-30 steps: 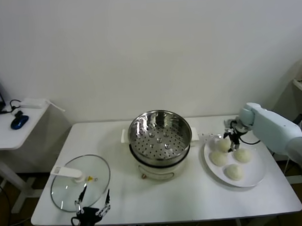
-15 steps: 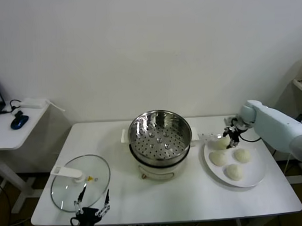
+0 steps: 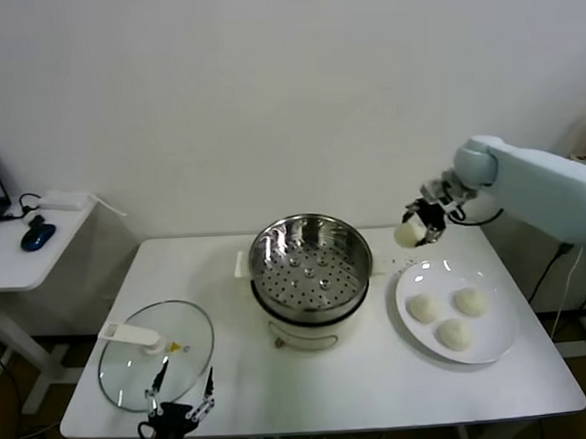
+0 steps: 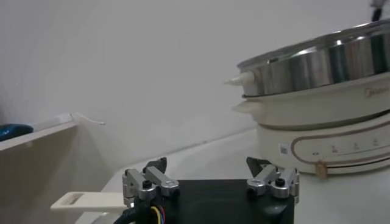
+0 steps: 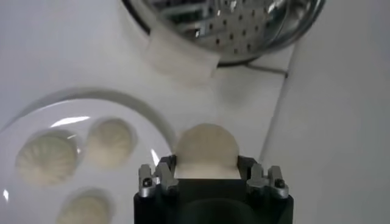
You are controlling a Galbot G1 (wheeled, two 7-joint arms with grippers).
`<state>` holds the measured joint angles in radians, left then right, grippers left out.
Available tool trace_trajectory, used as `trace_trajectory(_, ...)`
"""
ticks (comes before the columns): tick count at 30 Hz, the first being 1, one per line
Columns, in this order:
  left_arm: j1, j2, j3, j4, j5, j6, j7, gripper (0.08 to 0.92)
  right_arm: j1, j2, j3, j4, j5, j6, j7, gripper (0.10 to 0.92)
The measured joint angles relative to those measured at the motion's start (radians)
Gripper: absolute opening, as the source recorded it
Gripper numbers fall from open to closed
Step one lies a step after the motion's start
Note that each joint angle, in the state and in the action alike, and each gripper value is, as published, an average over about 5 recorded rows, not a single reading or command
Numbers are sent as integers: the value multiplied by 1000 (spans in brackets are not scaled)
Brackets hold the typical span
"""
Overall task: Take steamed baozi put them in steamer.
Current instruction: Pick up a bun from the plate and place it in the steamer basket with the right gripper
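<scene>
While your right pincer (image 3: 417, 226) hangs in the air clenched on one baozi (image 3: 408, 234), three more baozi (image 3: 453, 316) lie on the plate (image 3: 493, 345) below it. The single steamer (image 3: 310, 276) stands on the counter (image 3: 378, 386) beside and below the pincer, uncovered. One glass lid (image 3: 155, 354) lies by your left pincer (image 3: 181, 394), which sits released at the counter's near edge.

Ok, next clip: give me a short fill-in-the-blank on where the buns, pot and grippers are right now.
1. The right gripper holds one ____ in the air.
2. ____ baozi lie on the white plate.
3. The steamer tray holds ____ baozi.
4. The left gripper waits open near the glass ____.

Missing words: baozi; three; no; lid
</scene>
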<state>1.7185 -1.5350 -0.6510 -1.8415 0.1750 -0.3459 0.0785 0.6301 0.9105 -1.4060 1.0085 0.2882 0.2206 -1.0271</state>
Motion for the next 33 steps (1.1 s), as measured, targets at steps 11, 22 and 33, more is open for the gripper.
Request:
trace_trajectory(11, 4, 0, -7, -18, -5, -1, 0, 823, 62, 199, -76, -63, 84, 216, -3, 667)
trace_trajectory(22, 0, -3, -8, -20, -9, -5, 0, 823, 0, 421, -96, -293, 80, 457, -45, 676)
trace_trajectory(33, -16, -5, -6, -2, -11, -11, 0, 823, -94, 545, -66, -490, 26, 579, -72, 688)
